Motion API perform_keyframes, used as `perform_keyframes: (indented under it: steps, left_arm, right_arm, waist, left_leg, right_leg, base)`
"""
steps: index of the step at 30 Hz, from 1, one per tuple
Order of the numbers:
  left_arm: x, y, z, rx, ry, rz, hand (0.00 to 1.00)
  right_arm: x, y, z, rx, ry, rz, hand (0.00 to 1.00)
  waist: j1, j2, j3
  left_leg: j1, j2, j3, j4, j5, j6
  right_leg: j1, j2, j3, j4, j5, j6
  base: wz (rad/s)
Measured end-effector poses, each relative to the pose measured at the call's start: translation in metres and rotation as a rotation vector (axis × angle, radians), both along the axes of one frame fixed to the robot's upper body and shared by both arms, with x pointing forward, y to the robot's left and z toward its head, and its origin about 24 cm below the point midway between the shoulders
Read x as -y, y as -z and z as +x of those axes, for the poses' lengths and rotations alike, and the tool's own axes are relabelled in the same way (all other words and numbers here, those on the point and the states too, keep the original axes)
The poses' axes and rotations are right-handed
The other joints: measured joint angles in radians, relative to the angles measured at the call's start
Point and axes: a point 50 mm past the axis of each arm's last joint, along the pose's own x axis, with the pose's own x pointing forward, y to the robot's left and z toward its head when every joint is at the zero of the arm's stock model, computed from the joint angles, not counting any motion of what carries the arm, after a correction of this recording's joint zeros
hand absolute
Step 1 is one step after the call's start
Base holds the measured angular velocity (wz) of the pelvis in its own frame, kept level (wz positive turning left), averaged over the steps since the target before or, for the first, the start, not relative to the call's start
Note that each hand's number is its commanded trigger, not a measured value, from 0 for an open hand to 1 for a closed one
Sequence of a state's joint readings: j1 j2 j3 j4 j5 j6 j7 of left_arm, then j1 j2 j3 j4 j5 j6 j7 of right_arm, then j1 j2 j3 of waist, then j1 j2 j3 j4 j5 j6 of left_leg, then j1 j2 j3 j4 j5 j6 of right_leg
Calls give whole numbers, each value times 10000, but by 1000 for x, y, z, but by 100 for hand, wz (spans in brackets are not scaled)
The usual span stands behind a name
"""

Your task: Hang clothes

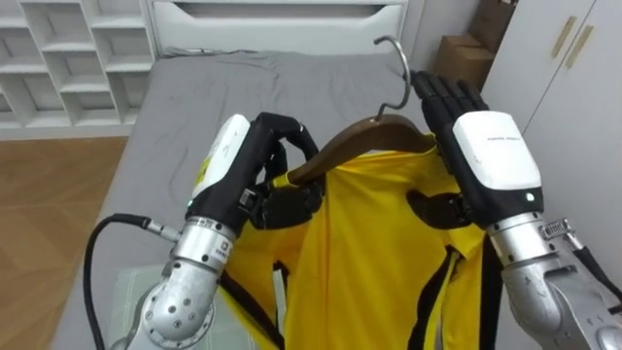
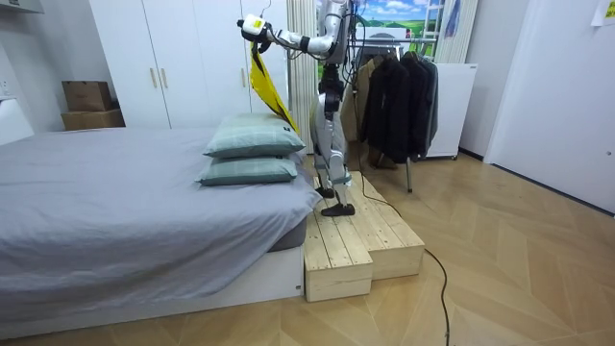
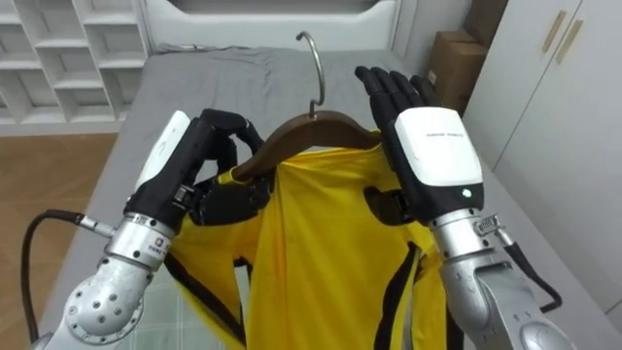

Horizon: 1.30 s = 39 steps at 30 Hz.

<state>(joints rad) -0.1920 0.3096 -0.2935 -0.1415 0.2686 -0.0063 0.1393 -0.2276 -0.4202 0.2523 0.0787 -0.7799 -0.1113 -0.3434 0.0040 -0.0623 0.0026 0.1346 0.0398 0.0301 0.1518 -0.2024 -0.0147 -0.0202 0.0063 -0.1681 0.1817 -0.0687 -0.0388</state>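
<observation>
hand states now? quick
Left hand: shut on the hanger end, over the shirt.
Right hand: open, fingers straight, laid against the shirt's other shoulder.

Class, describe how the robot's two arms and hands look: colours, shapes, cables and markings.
The left hand and right hand each have black fingers and a smooth white shell on the back. The right shell bears small grey print and a tiny green light; the left has a yellowish patch. Wrists are ribbed silver metal; a black cable loops from the left forearm.
</observation>
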Motion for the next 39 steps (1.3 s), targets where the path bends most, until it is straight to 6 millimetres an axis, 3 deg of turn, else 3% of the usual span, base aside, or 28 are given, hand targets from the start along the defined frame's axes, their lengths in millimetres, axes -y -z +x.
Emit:
perform_keyframes:
  steps: [22,23,24,26,27,39]
  left_arm:
    - [-4,1,0,-70,95,375,100]
    - [-4,1,0,-88,118,415,100]
    - [-4,1,0,-96,130,432,100]
    - [-4,1,0,-104,149,504,100]
    - [-4,1,0,-96,149,540,100]
    - [-9,2,0,-365,440,1079,100]
  right_arm:
    - [2,-3,2,-932,-378,-688,0]
    - [2,-3,2,-1019,-403,-641,5]
    - [2,-3,2,-1063,-416,-621,33]
    - [2,-3,2,-1206,-450,-604,58]
    - [2,-2,2,-1240,-456,-620,100]
    - [2,2,3,-2291,-620,-942,100]
  waist:
    - [-26,1,8]
    - [-27,4,11]
    - [-27,6,12]
    - [-29,7,21]
    - [-33,4,25]
    - [9,-33,56]
  left_leg:
    - [-5,7,1,-5,-2,3]
    - [-4,7,1,-4,-2,3]
    - [-4,7,1,-5,-2,3]
    - [-15,7,0,-5,-2,3]
    - [-18,7,-1,-6,-2,3]
    - [32,11,1,-18,-2,3]
  right_leg:
    - [18,-7,-28,-23,-23,32]
    - [21,-7,-31,-28,-23,32]
    - [25,-6,-31,-40,-23,32]
    - [60,1,-32,-122,-23,32]
    - [60,0,-38,-123,-23,32]
    - [86,13,-14,-127,-23,34]
  base:
    - [0]
    - [0]
    - [0]
    - [0]
    - [0]
    - [0]
